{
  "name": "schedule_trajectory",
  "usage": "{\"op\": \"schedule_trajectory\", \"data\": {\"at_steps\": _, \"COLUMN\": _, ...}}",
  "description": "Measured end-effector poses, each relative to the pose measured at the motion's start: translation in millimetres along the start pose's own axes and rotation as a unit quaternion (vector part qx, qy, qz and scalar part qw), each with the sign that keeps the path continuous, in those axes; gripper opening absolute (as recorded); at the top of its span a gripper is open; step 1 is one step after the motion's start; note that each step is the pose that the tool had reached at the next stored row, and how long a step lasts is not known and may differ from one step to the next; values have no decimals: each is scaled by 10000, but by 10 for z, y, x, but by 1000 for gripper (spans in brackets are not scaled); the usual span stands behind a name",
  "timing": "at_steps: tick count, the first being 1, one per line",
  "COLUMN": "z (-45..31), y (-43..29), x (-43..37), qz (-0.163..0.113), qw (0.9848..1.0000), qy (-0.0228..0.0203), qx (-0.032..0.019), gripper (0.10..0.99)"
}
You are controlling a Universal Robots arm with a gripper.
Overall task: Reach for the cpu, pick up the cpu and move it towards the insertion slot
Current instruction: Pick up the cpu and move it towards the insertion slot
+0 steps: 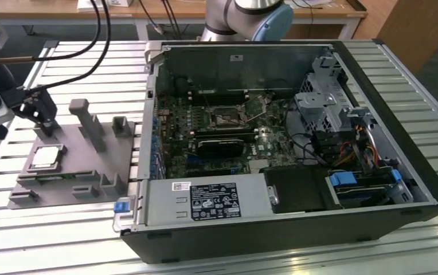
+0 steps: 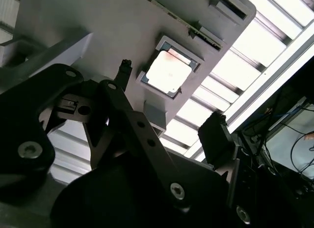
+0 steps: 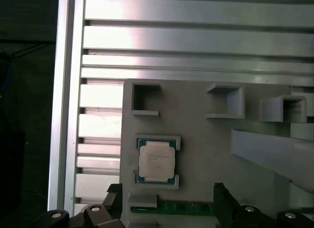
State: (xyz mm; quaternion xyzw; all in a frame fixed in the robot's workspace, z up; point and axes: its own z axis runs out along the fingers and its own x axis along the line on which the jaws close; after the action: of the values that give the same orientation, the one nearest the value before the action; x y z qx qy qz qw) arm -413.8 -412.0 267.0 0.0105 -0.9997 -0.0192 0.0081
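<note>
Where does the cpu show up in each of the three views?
Exterior view: the cpu lies in a recess of the grey fixture plate, at the exterior view's left.
First wrist view: the cpu lies in that recess, green rim showing.
Second wrist view: the cpu is the bright square in that recess.
Shared landmark: the grey fixture plate.

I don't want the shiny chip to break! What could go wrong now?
The open gripper hangs near the cpu, set inside raised grey corners; it could snag them or grip crooked. Tall grey posts nearby might get bumped. The case wall between it and the insertion slot could be clipped.
</note>
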Motion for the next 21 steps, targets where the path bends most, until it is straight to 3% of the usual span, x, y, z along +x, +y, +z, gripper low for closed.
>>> {"op": "schedule_trajectory", "data": {"at_steps": 9, "z": 155, "y": -19, "x": 3, "qz": -1, "qw": 10000, "qy": -4, "qx": -11, "gripper": 824}}
{"op": "schedule_trajectory", "data": {"at_steps": 21, "z": 326, "y": -58, "x": 13, "qz": -3, "qw": 9999, "qy": -26, "qx": -116, "gripper": 824}}
